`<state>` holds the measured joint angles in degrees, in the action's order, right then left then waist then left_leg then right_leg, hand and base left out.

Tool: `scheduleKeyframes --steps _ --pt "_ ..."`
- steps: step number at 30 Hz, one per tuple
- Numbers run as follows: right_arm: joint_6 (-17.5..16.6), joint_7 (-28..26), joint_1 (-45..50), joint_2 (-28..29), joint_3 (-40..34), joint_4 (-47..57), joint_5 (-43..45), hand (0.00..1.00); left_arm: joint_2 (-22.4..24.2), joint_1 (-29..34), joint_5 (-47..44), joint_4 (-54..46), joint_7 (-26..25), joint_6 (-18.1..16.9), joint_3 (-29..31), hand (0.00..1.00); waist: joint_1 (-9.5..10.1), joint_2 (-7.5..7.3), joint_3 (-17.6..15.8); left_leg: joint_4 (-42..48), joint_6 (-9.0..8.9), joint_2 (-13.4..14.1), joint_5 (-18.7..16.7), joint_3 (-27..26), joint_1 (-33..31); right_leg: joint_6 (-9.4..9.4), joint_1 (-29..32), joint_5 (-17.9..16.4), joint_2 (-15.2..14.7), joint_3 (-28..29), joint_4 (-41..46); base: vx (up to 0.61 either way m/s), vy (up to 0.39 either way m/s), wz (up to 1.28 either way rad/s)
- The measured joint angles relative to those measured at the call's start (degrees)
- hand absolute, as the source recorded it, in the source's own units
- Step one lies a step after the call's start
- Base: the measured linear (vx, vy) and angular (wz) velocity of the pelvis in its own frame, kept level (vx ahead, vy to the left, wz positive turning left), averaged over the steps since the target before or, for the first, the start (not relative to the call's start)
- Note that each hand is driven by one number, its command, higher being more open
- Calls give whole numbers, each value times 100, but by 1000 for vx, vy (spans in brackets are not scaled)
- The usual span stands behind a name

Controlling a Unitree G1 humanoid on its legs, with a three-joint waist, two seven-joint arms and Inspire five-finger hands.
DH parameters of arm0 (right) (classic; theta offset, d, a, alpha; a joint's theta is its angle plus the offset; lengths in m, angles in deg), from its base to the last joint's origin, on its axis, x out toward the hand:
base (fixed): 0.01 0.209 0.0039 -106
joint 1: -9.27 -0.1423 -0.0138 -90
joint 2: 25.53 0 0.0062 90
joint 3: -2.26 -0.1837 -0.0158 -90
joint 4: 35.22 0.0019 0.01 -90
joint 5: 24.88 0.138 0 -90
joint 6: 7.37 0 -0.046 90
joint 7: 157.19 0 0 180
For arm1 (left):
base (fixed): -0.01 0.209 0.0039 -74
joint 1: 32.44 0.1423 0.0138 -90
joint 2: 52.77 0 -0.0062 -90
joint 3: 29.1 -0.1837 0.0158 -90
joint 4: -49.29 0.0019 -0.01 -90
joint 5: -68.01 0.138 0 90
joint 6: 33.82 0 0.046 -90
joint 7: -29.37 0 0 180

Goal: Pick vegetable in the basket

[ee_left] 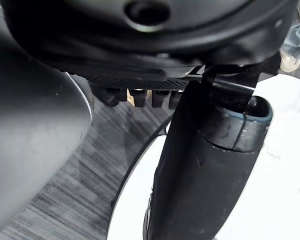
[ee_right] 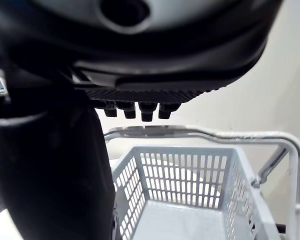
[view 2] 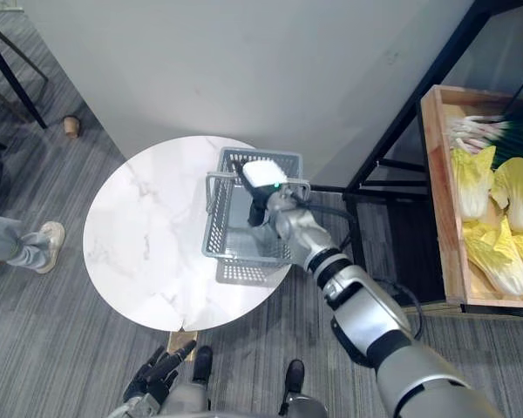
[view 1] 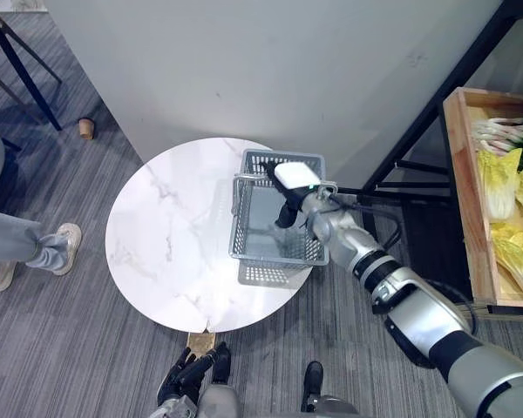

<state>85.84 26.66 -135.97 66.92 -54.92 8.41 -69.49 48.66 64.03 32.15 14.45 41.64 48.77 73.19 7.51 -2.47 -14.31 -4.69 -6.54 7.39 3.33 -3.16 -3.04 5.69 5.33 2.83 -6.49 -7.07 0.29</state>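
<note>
Tabletop of white marble is seen, round, with a wooden crate placed well apart beyond its right edge. A grey basket is set at that right edge, empty. Leafy cabbages are piled in the crate, with spring onions at its far end. A cabbage is judged bulky, crisp and easily bruised, and best grasped around its firm white base. The right hand is held over the basket, fingers loose, nothing gripped. The left hand is hung below the near edge, fingers relaxed.

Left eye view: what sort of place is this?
Probably an indoor mock grocery setup: a wooden crate of cabbages and spring onions, a grey shopping basket on a round marble table, carpeted floor.
</note>
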Motion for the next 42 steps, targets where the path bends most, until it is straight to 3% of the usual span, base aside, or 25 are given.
scheduleKeyframes --steps 14,19,33,34,42 --pt "-51 178 -943 -912 -26 -28 512 100 -14 -144 -365 -393 228 48 -269 100 41 150 -265 106 5 67 -10 -122 -158 -66 197 79 77 165 1 4 10 -5" --pt "-282 172 -943 -1060 -27 -60 657 100 -22 -142 -421 -400 261 43 -455 100 76 264 -418 269 13 79 -84 -219 -226 -71 256 133 93 290 -1 -25 21 -10" --pt "-342 -57 -1139 -848 124 -74 616 100 -12 -206 -527 -431 318 35 -530 100 199 505 -648 408 8 123 -84 -93 -482 -97 381 169 135 198 -13 -4 8 2" --pt "-319 -86 -1180 -836 193 -74 609 0 -12 -226 -534 -431 318 35 -531 100 202 520 -670 427 7 122 -83 -75 -516 -97 389 169 133 173 -14 -18 14 13" --pt "-2 -538 -1401 -710 448 -305 490 0 2 -294 -641 -481 328 -16 -709 100 296 595 -810 445 -19 122 -48 54 -671 -98 471 168 131 54 -15 -7 11 7"
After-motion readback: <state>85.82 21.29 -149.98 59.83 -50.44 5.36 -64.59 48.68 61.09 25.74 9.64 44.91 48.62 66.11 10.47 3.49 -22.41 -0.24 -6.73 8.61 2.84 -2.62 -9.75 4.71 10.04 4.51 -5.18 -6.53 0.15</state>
